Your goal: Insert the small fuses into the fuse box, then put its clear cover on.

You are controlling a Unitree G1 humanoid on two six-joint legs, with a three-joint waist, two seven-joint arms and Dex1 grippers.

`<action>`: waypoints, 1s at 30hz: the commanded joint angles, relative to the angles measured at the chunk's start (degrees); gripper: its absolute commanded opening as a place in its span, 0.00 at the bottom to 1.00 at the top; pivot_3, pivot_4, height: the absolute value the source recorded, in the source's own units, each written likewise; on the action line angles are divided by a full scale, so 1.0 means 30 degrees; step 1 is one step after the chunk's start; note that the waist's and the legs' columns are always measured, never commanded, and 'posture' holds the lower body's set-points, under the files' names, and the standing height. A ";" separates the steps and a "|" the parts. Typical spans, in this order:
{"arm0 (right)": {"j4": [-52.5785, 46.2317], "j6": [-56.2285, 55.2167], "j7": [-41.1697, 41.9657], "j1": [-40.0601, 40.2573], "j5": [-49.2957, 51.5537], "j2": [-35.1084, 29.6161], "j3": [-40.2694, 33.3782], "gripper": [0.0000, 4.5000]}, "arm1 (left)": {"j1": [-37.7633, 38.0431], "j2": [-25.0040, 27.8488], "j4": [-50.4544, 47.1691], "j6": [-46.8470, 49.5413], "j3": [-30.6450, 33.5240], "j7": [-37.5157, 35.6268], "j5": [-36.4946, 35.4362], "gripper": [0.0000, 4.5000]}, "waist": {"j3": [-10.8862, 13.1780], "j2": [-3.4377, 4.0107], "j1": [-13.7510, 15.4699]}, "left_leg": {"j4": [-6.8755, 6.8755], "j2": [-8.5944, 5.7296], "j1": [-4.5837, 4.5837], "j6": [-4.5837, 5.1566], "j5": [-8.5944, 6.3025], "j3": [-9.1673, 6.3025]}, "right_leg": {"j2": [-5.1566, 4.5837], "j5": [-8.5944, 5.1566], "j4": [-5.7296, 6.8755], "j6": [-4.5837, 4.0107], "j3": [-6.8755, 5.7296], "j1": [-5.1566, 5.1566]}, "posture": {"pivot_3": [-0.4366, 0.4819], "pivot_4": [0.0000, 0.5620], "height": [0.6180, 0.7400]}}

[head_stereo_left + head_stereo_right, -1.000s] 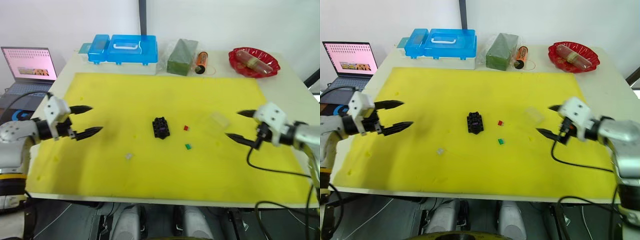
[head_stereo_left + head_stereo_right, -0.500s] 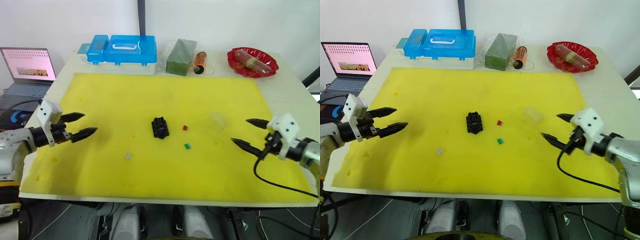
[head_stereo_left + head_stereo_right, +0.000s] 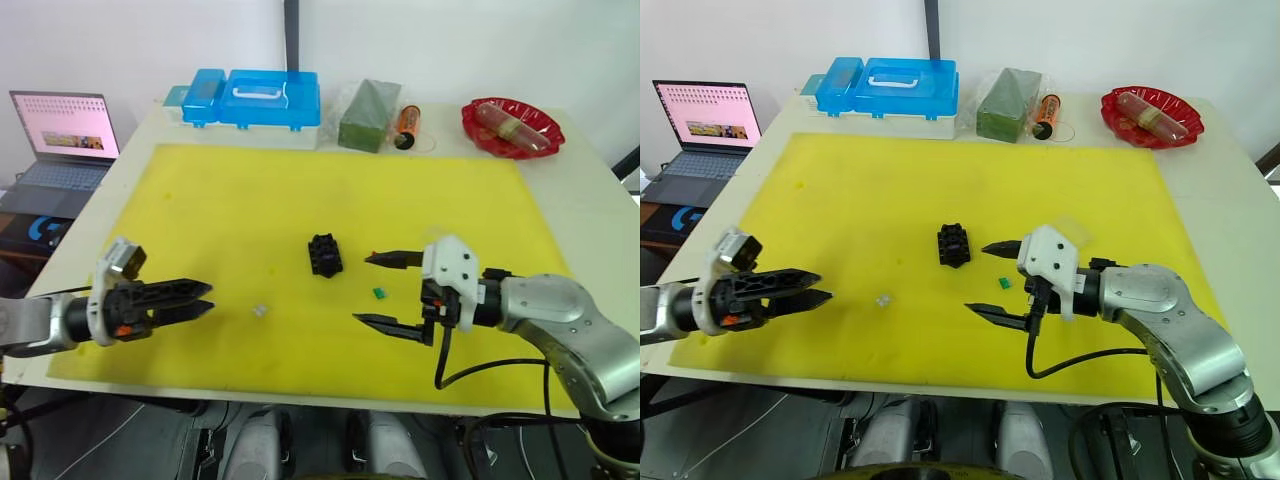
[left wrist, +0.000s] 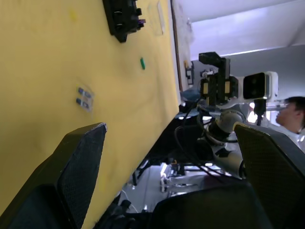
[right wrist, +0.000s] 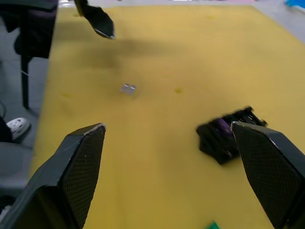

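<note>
Fuse box: we see the black fuse box (image 3: 953, 244) near the middle of the yellow mat (image 3: 890, 170), standing free; a purple piece sits in its slots.
Green fuse: the green fuse (image 3: 1005, 282) lies on the mat, just beside the box on the robot's right and a little nearer to the robot.
Grey fuse: the pale fuse (image 3: 881, 299) lies on the mat toward the left arm, apart from the box.
Red fuse: we cannot make it out for certain; one right finger covers that spot.
Clear cover: the clear cover (image 3: 1072, 231) rests on the mat just behind the right gripper.
Right gripper: the right gripper (image 3: 994, 281) has its fingers spread wide and empty, and the green fuse lies between the two tips.
Left gripper: the left gripper (image 3: 810, 287) has its fingers spread wide and empty, near the mat's front left edge, well apart from the box.
Key relation: we judge the right arm far nearer; the green fuse is below its fingers. The fuse's long axis is too small to tell.
Surface: a blue case (image 3: 887, 85), a green block (image 3: 1002, 94) and a red dish (image 3: 1151, 104) line the back edge.
Writing: none readable; the laptop (image 3: 700, 115) screen text is too small.
</note>
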 commanded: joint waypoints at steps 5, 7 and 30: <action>0.0172 -0.0442 -0.0269 -0.1290 -0.0082 0.0501 0.0760 1.00 | -0.1067 -0.1437 0.0883 0.0101 -0.0679 0.2709 -0.0811 1.00 | -0.0002 -0.0002 0.0017 | 0.0000 -0.0002 -0.0003 -0.0022 0.0013 0.0008 | 0.0000 0.0005 0.0003 -0.0008 0.0001 -0.0003 | 0.48 0.27 1.00; 0.0251 -0.0652 -0.0253 -0.1115 -0.0131 0.0445 0.0721 1.00 | -0.0853 -0.1797 0.0634 0.0049 -0.0790 0.3106 -0.0961 1.00 | -0.0002 -0.0002 0.0015 | 0.0000 -0.0001 -0.0003 -0.0045 0.0028 0.0009 | 0.0003 0.0005 0.0002 -0.0009 0.0001 -0.0004 | 0.48 0.27 1.00; -0.0427 -0.0503 -0.1248 -0.0359 0.0123 0.0318 0.0364 1.00 | -0.1578 -0.4553 0.1549 0.0157 -0.2863 0.5004 0.1183 1.00 | -0.0030 0.0040 0.0126 | 0.0000 -0.0043 -0.0002 0.0015 -0.0007 -0.0006 | -0.0065 0.0005 -0.0006 -0.0034 -0.0024 0.0018 | 0.48 0.27 1.00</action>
